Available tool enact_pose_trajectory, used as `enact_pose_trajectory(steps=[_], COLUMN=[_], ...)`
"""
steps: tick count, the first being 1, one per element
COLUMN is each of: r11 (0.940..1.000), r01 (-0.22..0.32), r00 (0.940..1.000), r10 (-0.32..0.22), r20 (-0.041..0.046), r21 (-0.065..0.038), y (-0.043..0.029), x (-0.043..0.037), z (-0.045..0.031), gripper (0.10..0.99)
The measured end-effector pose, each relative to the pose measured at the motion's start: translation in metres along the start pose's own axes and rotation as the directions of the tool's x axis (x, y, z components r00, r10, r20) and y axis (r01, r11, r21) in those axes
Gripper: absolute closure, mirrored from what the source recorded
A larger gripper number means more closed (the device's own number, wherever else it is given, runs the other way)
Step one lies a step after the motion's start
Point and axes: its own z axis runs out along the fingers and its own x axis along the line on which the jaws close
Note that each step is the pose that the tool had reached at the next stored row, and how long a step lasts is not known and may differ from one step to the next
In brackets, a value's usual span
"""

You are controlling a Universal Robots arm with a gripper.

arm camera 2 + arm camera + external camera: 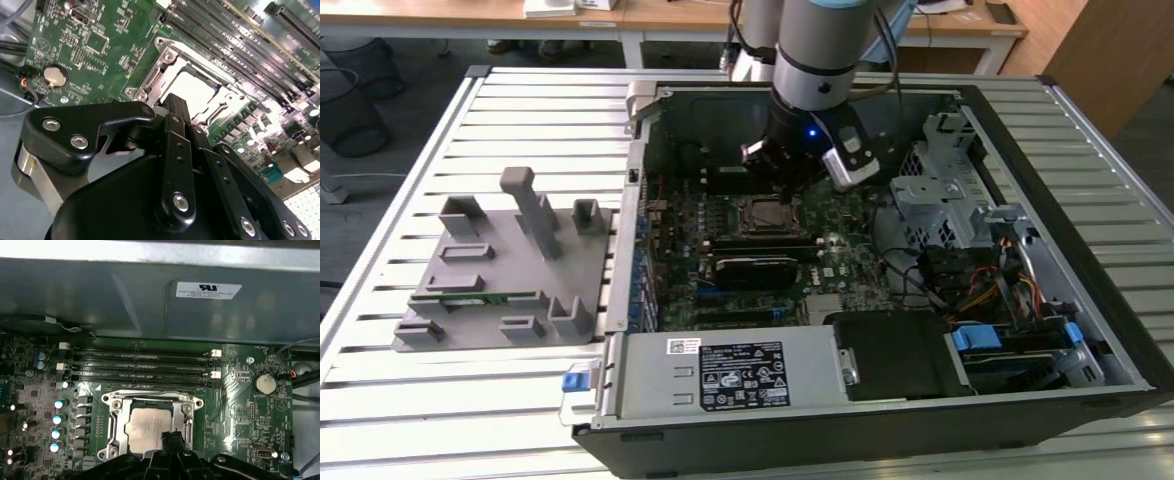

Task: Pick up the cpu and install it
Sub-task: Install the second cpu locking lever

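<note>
The cpu (145, 427) is a small silvery square chip lying flat inside the open metal socket frame (112, 412) on the green motherboard (834, 255). In the second wrist view the cpu (192, 90) shows pale between the frame's (150, 67) sides. My gripper (172, 436) stands right over the chip's near edge, its black fingers (175, 107) pressed together with nothing between them. Whether the tips touch the chip I cannot tell. In the exterior view the gripper (778, 198) hangs inside the open computer case, just above the socket (767, 216).
Black memory slots (140, 365) run beside the socket, and a coin battery (264, 384) sits on the board. A metal drive cage (947, 200) and cables crowd the exterior view's right. A grey parts holder (507, 270) holding a green memory stick (474, 297) stands outside the case.
</note>
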Motion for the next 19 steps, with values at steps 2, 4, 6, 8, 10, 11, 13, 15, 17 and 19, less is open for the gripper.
enact_pose_trajectory(steps=[2, 4, 6, 8, 10, 11, 13, 15, 17, 19], r11=[1.0000, 1.0000, 1.0000, 1.0000, 1.0000, 0.9999, 0.9996, 0.9991, 0.9991, 0.9994], r01=[0.000, 0.000, 0.000, 0.000, 0.000, 0.000, 0.000, 0.000, 0.000, 0.000], r00=[1.0000, 1.0000, 1.0000, 1.0000, 1.0000, 1.0000, 1.0000, 1.0000, 1.0000, 1.0000], r10=[0.000, 0.000, 0.000, 0.000, 0.000, 0.000, 0.000, 0.000, 0.000, 0.000], r20=[-0.0012, -0.0014, -0.0014, -0.0013, -0.0012, -0.0012, -0.0010, -0.0009, -0.0019, -0.0039], r21=[-0.001, -0.001, -0.002, -0.002, -0.007, -0.014, -0.029, -0.041, -0.041, -0.035], y=[-0.0048, -0.0103, -0.0159, -0.0193, -0.0217, -0.0231, -0.0263, -0.0300, -0.0326, -0.0331], x=[0.0001, 0.0003, 0.0005, 0.0006, 0.0007, 0.0007, 0.0008, 0.0009, 0.0010, 0.0010], z=[-0.0005, -0.0011, -0.0018, -0.0021, -0.0025, -0.0026, -0.0030, -0.0033, -0.0037, -0.0037], gripper=[0.973, 0.973, 0.973, 0.973, 0.973, 0.973, 0.973, 0.973, 0.973, 0.973])
